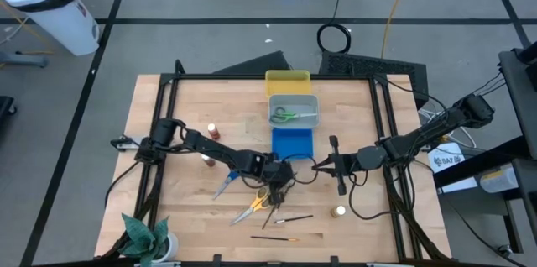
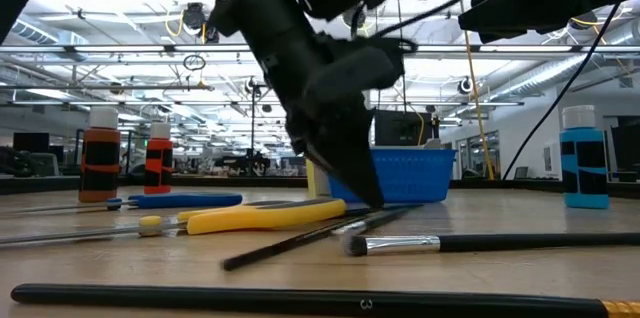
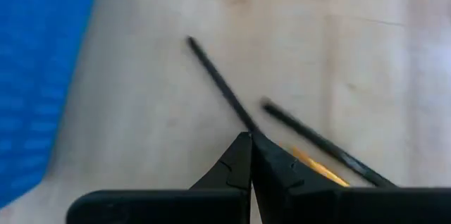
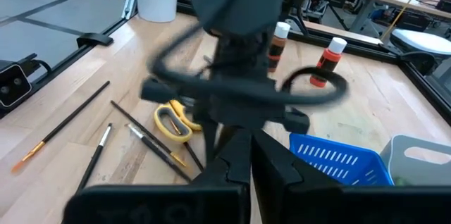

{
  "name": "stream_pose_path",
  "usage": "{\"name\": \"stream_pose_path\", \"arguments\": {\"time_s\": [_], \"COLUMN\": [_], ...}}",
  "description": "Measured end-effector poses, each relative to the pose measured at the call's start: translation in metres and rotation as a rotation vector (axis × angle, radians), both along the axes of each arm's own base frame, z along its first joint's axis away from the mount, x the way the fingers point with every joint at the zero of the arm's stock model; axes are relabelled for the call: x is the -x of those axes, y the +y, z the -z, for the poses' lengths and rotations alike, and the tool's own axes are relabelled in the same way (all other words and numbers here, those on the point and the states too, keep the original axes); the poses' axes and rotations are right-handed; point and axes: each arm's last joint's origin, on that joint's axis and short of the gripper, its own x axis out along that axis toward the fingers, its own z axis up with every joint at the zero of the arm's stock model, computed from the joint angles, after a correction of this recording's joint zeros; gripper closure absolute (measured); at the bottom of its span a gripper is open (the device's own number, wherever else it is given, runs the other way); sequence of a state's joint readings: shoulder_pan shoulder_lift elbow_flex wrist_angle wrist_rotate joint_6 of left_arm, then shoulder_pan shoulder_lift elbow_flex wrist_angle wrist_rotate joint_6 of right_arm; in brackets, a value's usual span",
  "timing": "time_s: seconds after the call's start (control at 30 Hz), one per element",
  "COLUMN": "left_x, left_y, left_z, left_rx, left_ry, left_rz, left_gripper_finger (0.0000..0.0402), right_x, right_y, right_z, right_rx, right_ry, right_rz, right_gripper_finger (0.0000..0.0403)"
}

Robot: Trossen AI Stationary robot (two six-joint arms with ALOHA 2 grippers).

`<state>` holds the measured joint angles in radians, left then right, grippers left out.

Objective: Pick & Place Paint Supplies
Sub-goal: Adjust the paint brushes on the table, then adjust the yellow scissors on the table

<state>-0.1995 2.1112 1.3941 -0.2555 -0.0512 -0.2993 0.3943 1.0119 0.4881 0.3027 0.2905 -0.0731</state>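
My left gripper [image 3: 250, 136] is shut on a thin dark brush [image 3: 218, 83], down at the table just in front of the blue tray [image 1: 292, 143]. A second brush [image 3: 317, 143] and the yellow scissors [image 1: 252, 208] lie flat right beside it, and the blue scissors [image 1: 225, 185] lie to its left. Two more brushes [image 1: 294, 217] [image 1: 273, 238] lie nearer the front edge. The green scissors [image 1: 287, 116] lie in the grey tray [image 1: 312, 103]. Small bottles stand upright: two reddish [image 1: 214, 131] [image 1: 205, 163], one blue [image 2: 585, 168]. My right gripper [image 1: 323, 164] hovers shut, right of the blue tray. My left gripper pinches the brush at one end [image 3: 243, 122] between its two fingertips. The fingers slant down from the table's left, roughly in line with the brush. The brush reaches away from the tips toward the blue tray; I cannot tell whether it is off the wood.
The yellow tray [image 1: 288, 78], grey tray and blue tray stand in a row from the far edge toward the middle. A green plant in a white pot [image 1: 147, 238] stands at the near left corner. A black frame [image 1: 168, 116] borders the table. Bare wood lies left and right of the trays.
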Motion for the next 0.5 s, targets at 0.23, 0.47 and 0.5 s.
{"name": "stream_pose_path", "arguments": {"time_s": [0.23, 0.47, 0.5], "left_x": [0.018, 0.035, 0.037], "left_y": [-0.017, -0.047, -0.049], "left_z": [-0.024, -0.016, -0.016], "left_rx": [0.006, 0.067, 0.07], "left_ry": [0.056, 0.189, 0.202], "left_rz": [0.047, 0.093, 0.083], "left_gripper_finger": [0.0394, 0.0394, 0.0394], "right_x": [0.0, 0.0, 0.0], "right_y": [0.0, 0.0, 0.0], "right_z": [0.0, 0.0, 0.0], "right_rx": [0.0, 0.001, 0.0], "right_ry": [0.001, 0.004, 0.003], "right_rz": [0.0, 0.0, 0.0], "right_gripper_finger": [0.0401, 0.0402, 0.0402]}}
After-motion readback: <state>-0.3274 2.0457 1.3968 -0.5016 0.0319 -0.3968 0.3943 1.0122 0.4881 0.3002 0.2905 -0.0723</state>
